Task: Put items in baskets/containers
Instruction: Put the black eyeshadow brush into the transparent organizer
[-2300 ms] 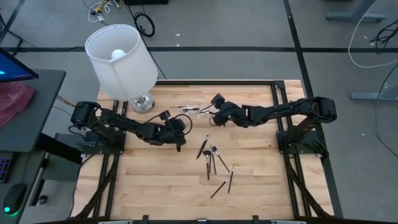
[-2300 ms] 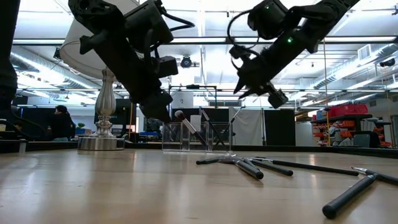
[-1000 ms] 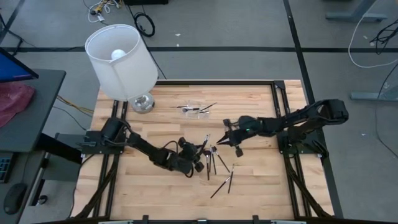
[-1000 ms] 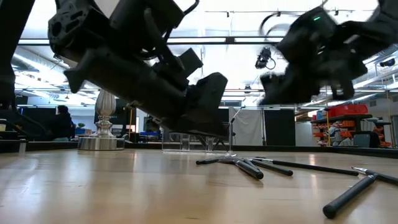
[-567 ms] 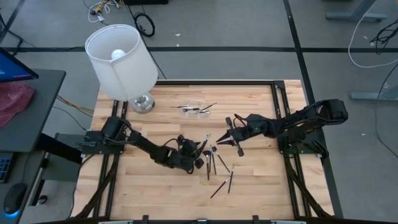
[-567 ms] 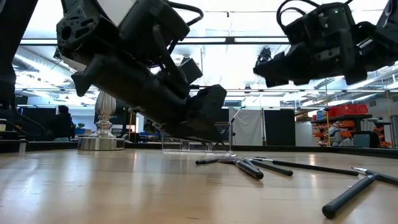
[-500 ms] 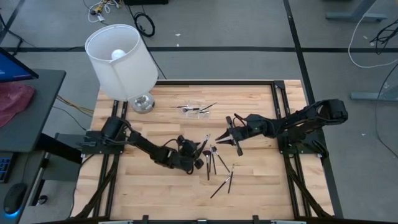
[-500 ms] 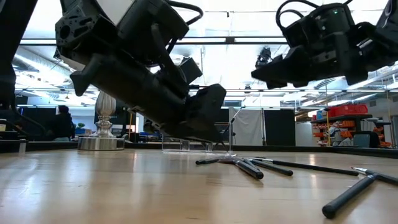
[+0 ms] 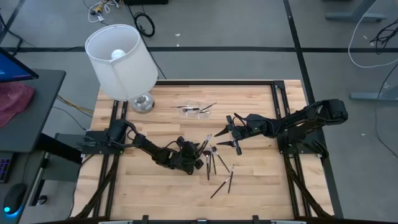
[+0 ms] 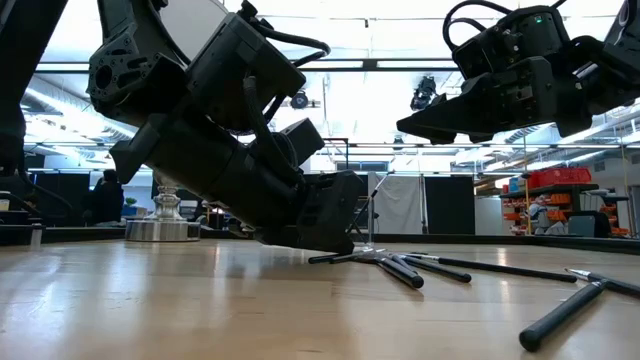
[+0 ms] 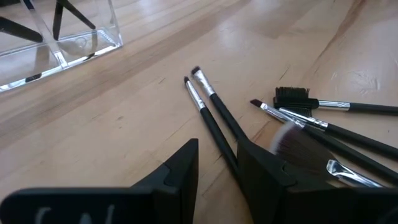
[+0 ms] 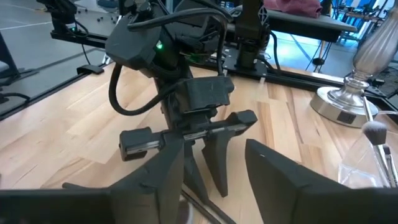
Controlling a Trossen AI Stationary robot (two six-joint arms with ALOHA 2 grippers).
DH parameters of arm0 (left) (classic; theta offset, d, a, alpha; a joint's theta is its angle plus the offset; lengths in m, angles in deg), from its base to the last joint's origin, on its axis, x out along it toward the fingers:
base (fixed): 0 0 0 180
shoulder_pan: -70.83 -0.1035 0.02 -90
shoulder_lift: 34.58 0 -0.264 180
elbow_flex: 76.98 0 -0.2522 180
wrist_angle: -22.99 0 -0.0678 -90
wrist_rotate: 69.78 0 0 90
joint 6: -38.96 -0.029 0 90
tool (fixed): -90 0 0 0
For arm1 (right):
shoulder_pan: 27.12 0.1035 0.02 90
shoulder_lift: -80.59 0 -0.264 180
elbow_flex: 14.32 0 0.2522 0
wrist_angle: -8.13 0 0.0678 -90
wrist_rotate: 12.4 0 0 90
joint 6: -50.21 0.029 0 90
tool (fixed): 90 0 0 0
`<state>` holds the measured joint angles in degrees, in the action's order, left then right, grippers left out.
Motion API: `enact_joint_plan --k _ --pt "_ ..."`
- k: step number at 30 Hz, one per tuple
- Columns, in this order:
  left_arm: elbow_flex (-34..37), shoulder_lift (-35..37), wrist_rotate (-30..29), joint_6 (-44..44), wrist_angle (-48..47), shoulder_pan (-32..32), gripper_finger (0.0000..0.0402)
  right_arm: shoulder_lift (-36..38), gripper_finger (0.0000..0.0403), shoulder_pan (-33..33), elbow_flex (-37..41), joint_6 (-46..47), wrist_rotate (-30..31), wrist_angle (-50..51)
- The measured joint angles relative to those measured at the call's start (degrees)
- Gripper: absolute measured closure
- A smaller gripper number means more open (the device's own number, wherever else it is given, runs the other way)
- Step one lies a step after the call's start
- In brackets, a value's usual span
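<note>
Left gripper [image 9: 200, 159] sits low at the scattered makeup brushes [image 9: 214, 160], fingers parted around a brush handle [image 11: 211, 127] — right gripper [image 9: 229, 138] hovers above, spread wide, empty

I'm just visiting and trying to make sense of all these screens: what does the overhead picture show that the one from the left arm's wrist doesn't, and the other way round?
Only overhead: the white lamp, the whole table, and the right gripper, open above the brushes.

Only the left wrist: the fine tips, including a comb-like brush.

Both: the clear container, the loose brushes, and the left gripper, low over them with its fingers astride one handle.
</note>
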<state>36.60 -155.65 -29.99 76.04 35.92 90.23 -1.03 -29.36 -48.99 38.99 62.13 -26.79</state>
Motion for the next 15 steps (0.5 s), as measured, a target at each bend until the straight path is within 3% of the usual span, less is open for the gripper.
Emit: enact_joint_plan --k 8,15 --pt "0.0 0.0 0.2 -0.2 -0.9 0.0 0.0287 0.0 0.022 0.0 0.0 0.0 0.0 0.1" --pt "-0.2 0.2 1.6 0.2 -8.0 -0.7 0.0287 0.0 0.022 0.0 0.0 0.0 0.0 0.4"
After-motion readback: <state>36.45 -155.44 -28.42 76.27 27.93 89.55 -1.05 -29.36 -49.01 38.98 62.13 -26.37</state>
